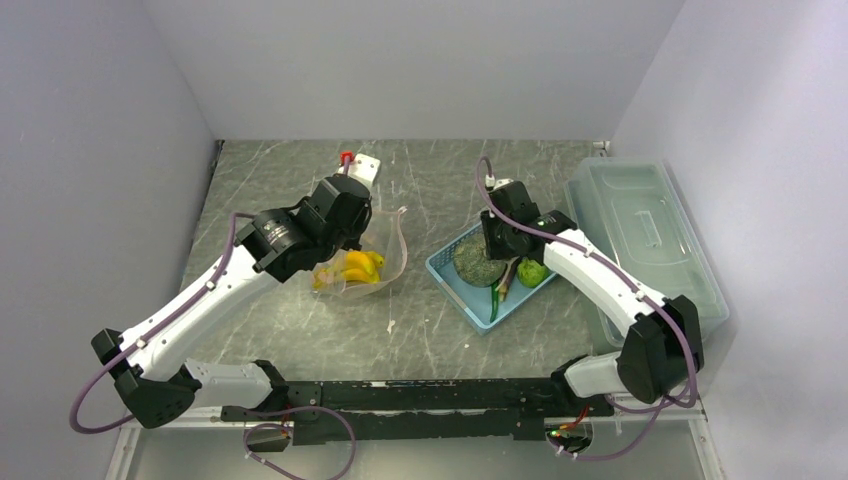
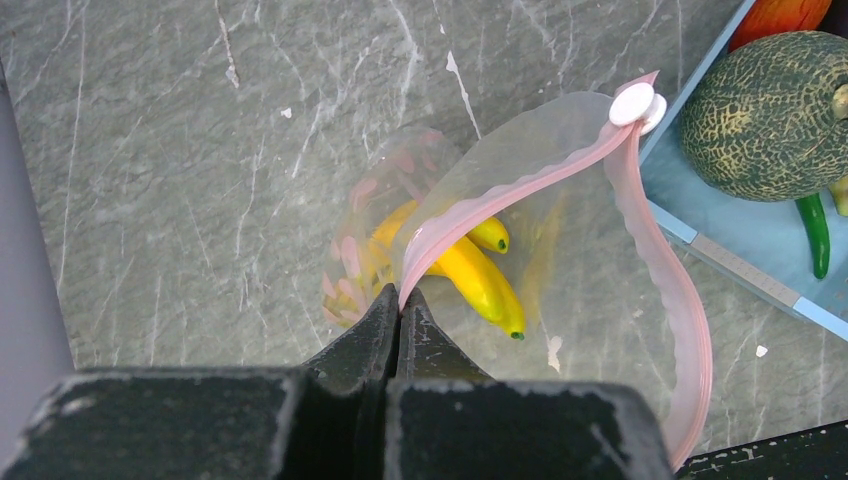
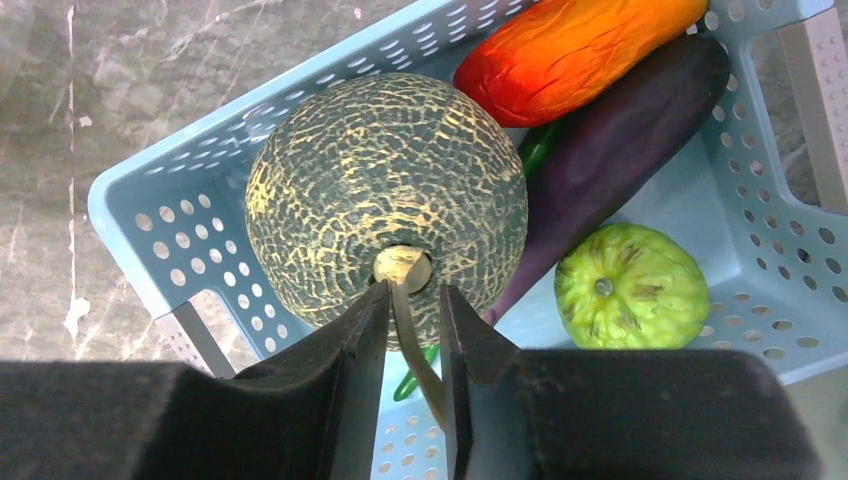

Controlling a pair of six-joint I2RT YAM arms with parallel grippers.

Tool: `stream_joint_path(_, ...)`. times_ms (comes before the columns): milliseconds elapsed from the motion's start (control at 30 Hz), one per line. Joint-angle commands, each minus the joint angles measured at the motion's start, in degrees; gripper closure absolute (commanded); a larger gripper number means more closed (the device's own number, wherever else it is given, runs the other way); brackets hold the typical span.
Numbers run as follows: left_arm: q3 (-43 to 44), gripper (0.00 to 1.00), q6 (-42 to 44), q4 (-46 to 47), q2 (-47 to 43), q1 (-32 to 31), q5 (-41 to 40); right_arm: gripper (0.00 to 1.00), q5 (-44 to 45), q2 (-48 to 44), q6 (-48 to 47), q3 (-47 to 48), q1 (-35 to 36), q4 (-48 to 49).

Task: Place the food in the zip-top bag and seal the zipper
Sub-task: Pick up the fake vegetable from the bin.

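The clear zip-top bag lies at mid-table with its mouth open and the yellow banana bunch inside. My left gripper is shut on the pink zipper at the bag's mouth, and the white slider sits at the far end. My right gripper is over the blue basket, its fingers closing on the stem of the netted melon. The orange pepper, purple eggplant, a green vegetable and the thin green pod lie in the basket.
A large clear lidded box stands along the right side. A small white part with a red cap sits behind the left arm. Grey walls close in the table on three sides.
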Motion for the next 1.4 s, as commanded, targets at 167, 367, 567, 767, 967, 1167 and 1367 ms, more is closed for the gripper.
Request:
stream_joint_path(167, 2.1, 1.00, -0.7, -0.6, -0.2, 0.0, -1.3, 0.81, -1.4, 1.5, -0.6, 0.1, -0.5, 3.3)
stream_joint_path(367, 1.8, 1.00, -1.0, -0.6, -0.6, 0.0, -1.3, 1.00, -1.3, 1.1, -0.5, 0.5, -0.5, 3.1)
stream_joint_path(567, 1.8, 1.00, -1.1, -0.7, -0.8, 0.0, -1.3, 1.00, -0.4, -2.9, -0.5, 2.6, -0.5, 1.3)
stream_joint_path(767, 1.5, 1.00, -0.9, -0.4, -0.6, 0.1, -1.2, 1.00, -3.3, -7.6, 0.0, 5.7, -0.3, -1.2)
stream_joint_path(967, 2.3, 1.00, -0.8, -0.3, 0.2, 0.0, -1.1, 1.00, -6.5, -12.8, -0.9, 10.0, 1.1, -3.9)
stream_joint_path(1167, 2.7, 1.00, -0.8, -0.5, 0.5, 0.1, -1.3, 1.00, -16.8, -18.6, -2.6, 11.2, 2.1, -1.5)
stream_joint_path(1367, 3.1, 1.00, -0.9, -0.6, 0.7, 0.1, -1.0, 1.00, -25.3, -23.1, -1.6, 12.9, 2.1, 1.8)
